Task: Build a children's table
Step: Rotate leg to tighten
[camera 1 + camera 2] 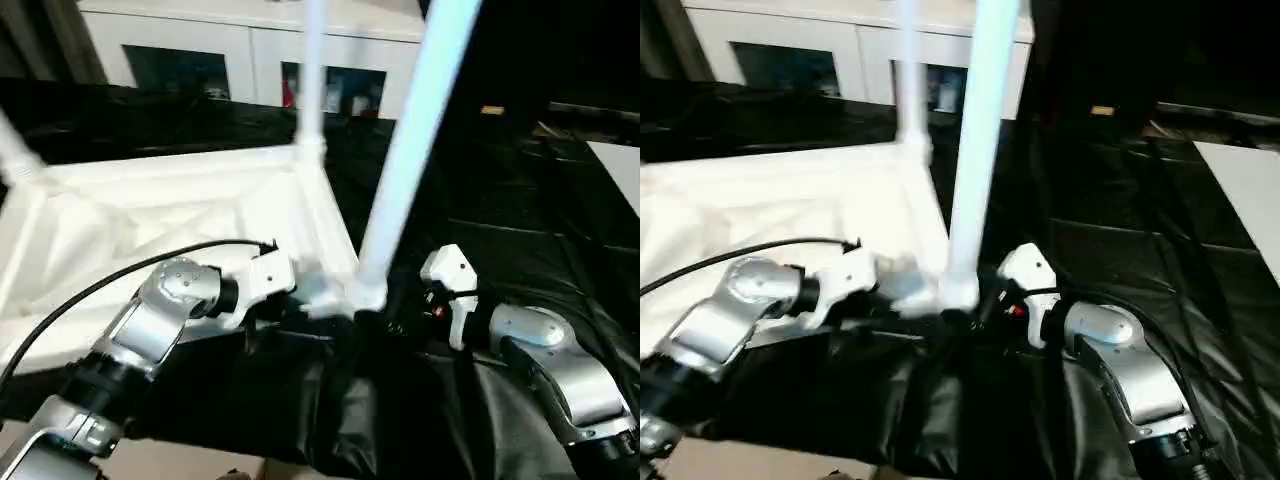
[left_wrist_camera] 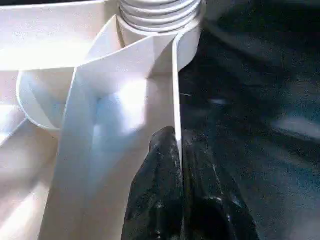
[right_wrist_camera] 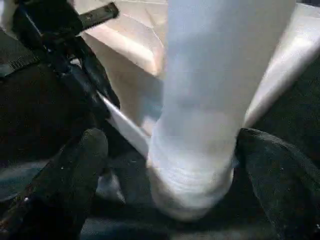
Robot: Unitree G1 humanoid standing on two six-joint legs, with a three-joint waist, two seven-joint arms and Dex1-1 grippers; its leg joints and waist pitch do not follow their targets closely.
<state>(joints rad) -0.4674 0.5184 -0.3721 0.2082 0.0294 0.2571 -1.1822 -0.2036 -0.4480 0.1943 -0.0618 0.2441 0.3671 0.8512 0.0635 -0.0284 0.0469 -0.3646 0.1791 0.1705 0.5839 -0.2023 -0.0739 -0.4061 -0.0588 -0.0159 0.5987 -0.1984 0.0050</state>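
Head views: the table top (image 1: 150, 215) lay upside down on black sheeting (image 1: 520, 260), ribs up. One leg (image 1: 405, 160) stood in the near corner socket, a second leg (image 1: 313, 70) in the far corner, and a third leg (image 1: 15, 150) showed at the left edge. A white cabinet (image 1: 250, 45) with glass doors stood behind. The left gripper (image 1: 300, 300) reached to the top's near edge beside the near leg; the right gripper (image 1: 400, 300) sat just right of that leg's base. A black cable (image 1: 120, 275) ran along the left arm.

Left wrist view: the fingers (image 2: 160, 200) were pinched together on the top's thin edge wall, the threaded socket (image 2: 160, 15) just beyond.

Right wrist view: the fingers (image 3: 70, 180) stood apart either side of the leg's base, not clearly touching it.
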